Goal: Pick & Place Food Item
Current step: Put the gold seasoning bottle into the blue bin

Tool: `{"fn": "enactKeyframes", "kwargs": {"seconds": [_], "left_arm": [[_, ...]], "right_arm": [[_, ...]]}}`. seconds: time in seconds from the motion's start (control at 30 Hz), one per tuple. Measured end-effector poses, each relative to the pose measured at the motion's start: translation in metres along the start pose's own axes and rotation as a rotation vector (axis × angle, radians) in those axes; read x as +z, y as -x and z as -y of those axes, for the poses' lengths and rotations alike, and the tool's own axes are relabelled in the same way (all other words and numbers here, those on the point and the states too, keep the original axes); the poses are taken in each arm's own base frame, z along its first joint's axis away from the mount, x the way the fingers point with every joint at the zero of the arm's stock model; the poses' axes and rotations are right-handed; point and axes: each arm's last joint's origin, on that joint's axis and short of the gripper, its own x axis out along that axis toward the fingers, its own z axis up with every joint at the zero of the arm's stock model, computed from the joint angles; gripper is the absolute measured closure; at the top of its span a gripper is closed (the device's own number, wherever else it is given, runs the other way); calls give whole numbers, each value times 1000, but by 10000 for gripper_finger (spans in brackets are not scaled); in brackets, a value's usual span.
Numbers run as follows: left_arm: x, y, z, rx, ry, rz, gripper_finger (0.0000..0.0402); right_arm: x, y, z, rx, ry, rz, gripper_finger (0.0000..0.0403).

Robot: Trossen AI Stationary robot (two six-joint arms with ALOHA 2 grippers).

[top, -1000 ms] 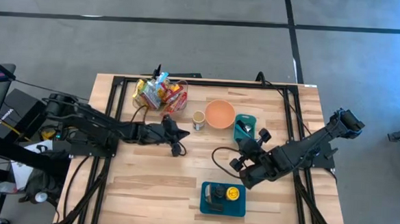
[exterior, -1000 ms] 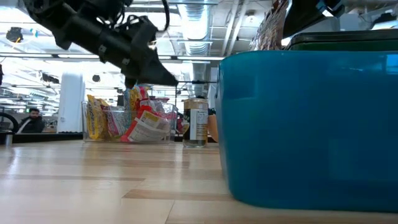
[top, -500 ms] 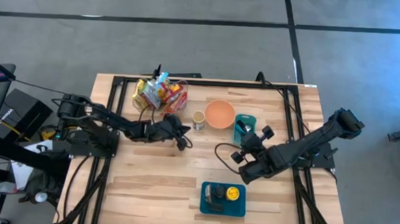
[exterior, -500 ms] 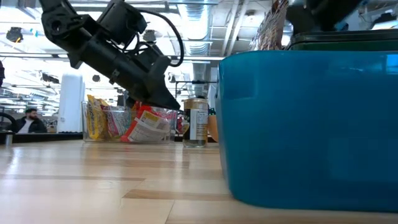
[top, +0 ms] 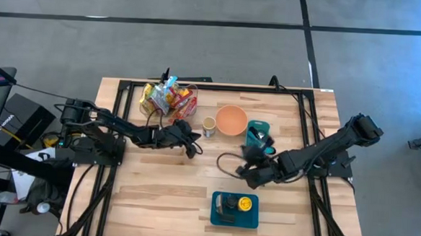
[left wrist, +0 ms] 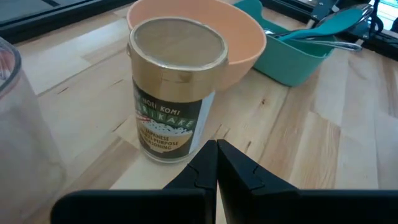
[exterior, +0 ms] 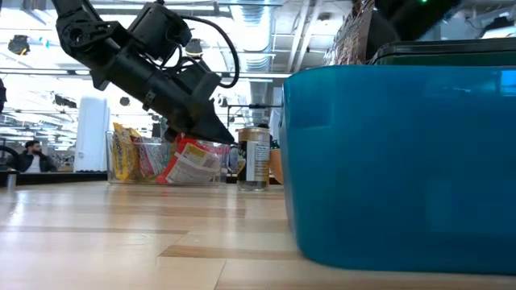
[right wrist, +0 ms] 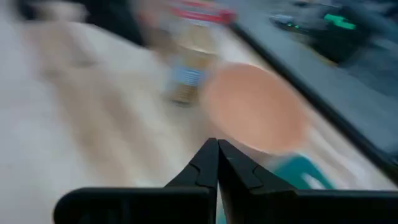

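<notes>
On the wooden tabletop [top: 163, 195], a clear bin [top: 169, 100] packed with bright food packets [exterior: 187, 161] sits at the far left. The packets stand roughly on end inside it, long sides upward, leaning against one another. Just right of the bin stands a small jar [top: 208, 126] with a gold lid, upright, its long axis vertical and its label facing the left wrist camera. Right of the jar, and touching or nearly touching it in the left wrist view, is an orange bowl [top: 231, 120]. Right of the bowl is a teal tray [top: 257, 133] holding utensils. Near the front edge lies a blue container [top: 234, 209] with a yellow item and a dark item in it.

The left gripper [top: 191, 140] hangs well above the tabletop between the bin and the jar, aimed toward the jar. Its fingers [left wrist: 214, 168] are pressed together and hold nothing. In the low view it slants down in front of the packets.

The right gripper [top: 245, 174] hovers right of centre, between the teal tray and the blue container, pointing left and toward the bowl. Its fingers [right wrist: 214, 165] are likewise closed tight and empty.

A person [exterior: 32, 153] shows in the room far behind the tabletop.
</notes>
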Motion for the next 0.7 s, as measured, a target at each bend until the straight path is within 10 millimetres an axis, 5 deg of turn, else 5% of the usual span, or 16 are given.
{"fn": "enactKeyframes", "kwargs": {"seconds": [0.37, 0.7], "left_arm": [[-6, 0, -2, 23, -28, -56, 401], [-6, 0, -2, 23, -28, -56, 401]], "right_arm": [[45, -20, -16, 527, 186, 122, 403], [52, -56, 17, 515, 206, 13, 403]]}}
